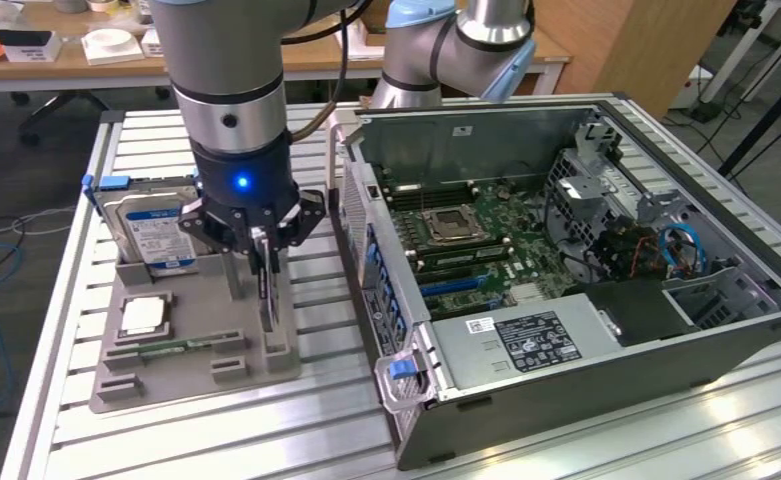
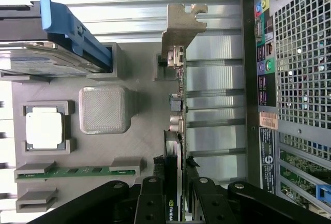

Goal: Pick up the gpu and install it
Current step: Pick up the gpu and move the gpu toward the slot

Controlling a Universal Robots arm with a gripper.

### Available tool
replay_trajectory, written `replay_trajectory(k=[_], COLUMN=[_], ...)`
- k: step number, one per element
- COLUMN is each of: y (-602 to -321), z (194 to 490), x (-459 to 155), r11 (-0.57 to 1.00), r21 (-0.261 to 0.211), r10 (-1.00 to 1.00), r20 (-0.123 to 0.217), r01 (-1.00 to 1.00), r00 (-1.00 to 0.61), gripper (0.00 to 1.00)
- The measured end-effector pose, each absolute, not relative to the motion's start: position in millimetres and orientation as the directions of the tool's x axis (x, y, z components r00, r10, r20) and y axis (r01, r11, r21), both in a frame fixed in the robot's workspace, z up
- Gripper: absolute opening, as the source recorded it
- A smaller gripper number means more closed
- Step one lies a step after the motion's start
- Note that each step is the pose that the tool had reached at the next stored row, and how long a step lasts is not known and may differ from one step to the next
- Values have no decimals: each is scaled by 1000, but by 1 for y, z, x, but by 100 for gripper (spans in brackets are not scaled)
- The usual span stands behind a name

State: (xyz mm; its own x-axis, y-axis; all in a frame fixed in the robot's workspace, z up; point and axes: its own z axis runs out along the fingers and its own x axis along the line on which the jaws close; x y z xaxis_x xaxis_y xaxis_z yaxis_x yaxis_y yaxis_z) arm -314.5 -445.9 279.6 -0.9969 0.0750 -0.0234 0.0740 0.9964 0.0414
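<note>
The gpu stands on edge, a thin card at the grey holder tray's side nearest the computer. In the wrist view the gpu is seen edge-on, its silver end bracket pointing away from the gripper. My gripper comes straight down onto the card's top edge, and its black fingers press against both faces of the card, so the gripper is shut on the gpu. Whether the card's lower edge still sits in the tray slot is hard to tell.
The open computer case lies at the exterior view's right, motherboard and blue slots exposed; its rear panel is close beside the card. The tray also holds a hard drive, a CPU and a memory stick.
</note>
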Motion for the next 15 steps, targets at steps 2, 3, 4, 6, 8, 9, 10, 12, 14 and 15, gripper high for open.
replay_trajectory(k=[2,3,4,6,8,9,10,12,14,15], y=[-446,-446,-446,-446,-446,-446,-446,-446,-446,-446], z=[280,280,281,282,283,284,285,286,287,287], x=[-315,-315,-315,-315,-315,-315,-315,-315,-315,-315], r11=[996,996,996,996,996,996,996,996,996,996], r21=[41,41,41,41,41,41,41,41,41,41], r10=[75,75,75,75,75,75,75,75,75,75], r20=[-23,-23,-23,-23,-23,-23,-23,-23,-23,-23], r01=[74,74,74,74,74,74,74,74,74,74], r00=[-997,-997,-997,-997,-997,-997,-997,-997,-997,-997], gripper=[26,26,26,26,26,26,26,26,26,26])
